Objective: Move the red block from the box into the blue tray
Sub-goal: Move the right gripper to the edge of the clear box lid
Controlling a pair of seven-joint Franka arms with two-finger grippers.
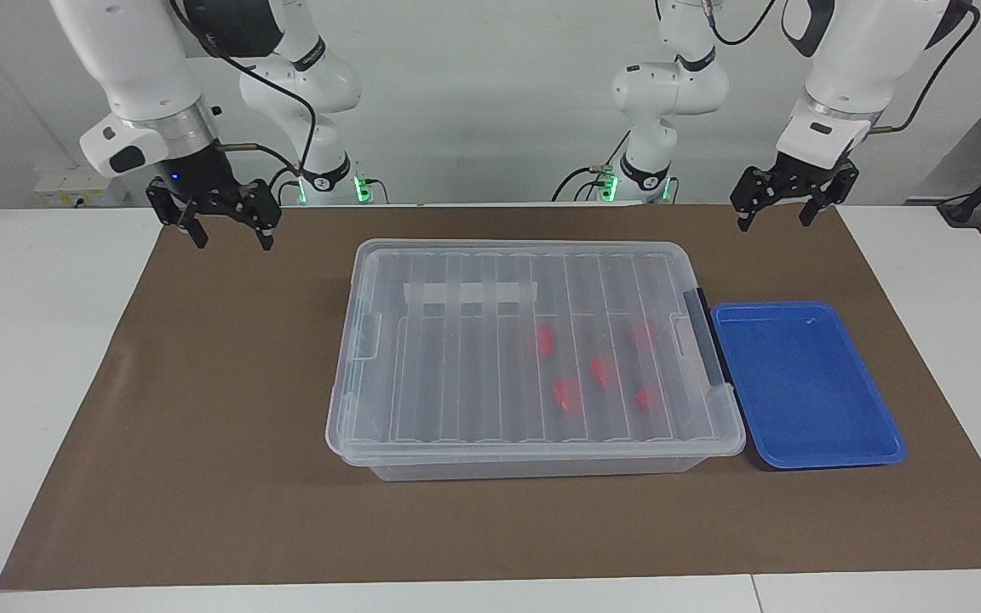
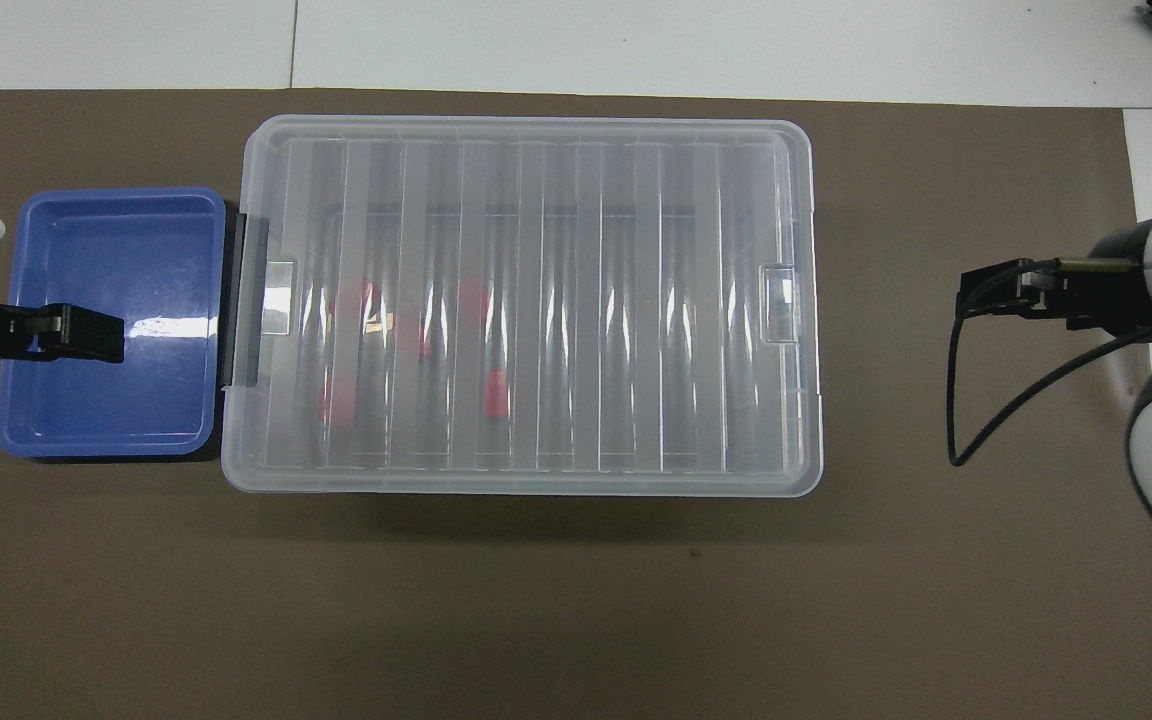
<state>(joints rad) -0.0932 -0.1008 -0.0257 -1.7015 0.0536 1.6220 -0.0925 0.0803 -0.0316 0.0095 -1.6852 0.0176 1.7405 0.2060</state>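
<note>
Right gripper (image 1: 231,238) hung in the air over the brown mat (image 1: 201,383), at the right arm's end of the table, jaws spread wide, holding nothing and touching nothing. Left gripper (image 1: 776,217) hung over the mat's edge at the left arm's end, also spread wide, empty, clear of everything; from overhead its black finger tip overlapped the blue tray (image 2: 116,440), but the facing view showed it well above the table. Box (image 1: 533,451) sat mid-mat, clear plastic, ribbed transparent lid (image 1: 456,375) on and closed, black latch (image 1: 706,336) on the side toward the left arm's end, what looked like a pale reflection on the lid's part nearer the robots. 5 red blocks were visible through the lid, all inside the box, in the half toward the left arm's end: small, bright red, chunky, blurred by the ribs. The one taken here as the red block (image 1: 544,340) lay nearest the box's middle, the other red blocks (image 1: 601,372) were scattered loosely between it and the latch, none touching that I could tell. Blue tray was shallow, rounded corners, raised rim, nothing in it, sitting just beside the box's latch side, touching or almost touching it; cannot tell which.
</note>
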